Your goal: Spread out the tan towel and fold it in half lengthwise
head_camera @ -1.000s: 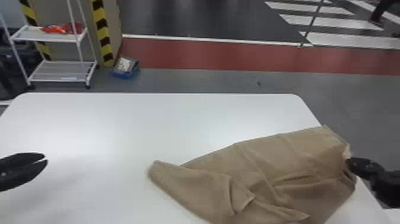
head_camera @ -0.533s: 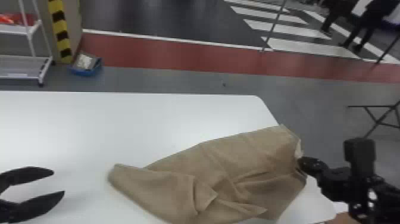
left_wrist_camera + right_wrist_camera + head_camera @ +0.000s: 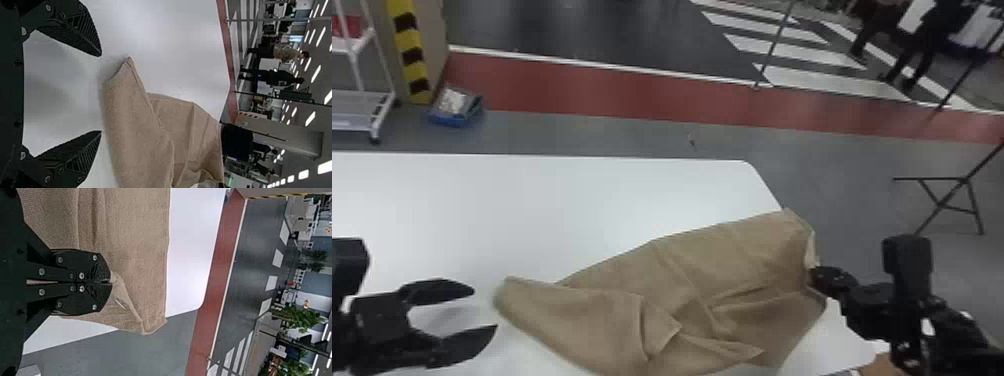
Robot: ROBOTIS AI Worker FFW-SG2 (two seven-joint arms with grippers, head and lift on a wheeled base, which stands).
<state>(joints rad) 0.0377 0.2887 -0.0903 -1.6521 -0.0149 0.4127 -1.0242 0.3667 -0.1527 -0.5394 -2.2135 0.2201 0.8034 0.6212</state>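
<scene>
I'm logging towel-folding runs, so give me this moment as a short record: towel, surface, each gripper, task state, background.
Towel: tan, rumpled and partly folded over itself, right end reaching past the table's edge
Surface: white table with a rounded far right corner
Left gripper: open, empty, just off the towel's left end
Right gripper: closed on the towel's right end
Task state: not yet spread flat or folded in half lengthwise
Background: blue container on the floor, beyond the table
</scene>
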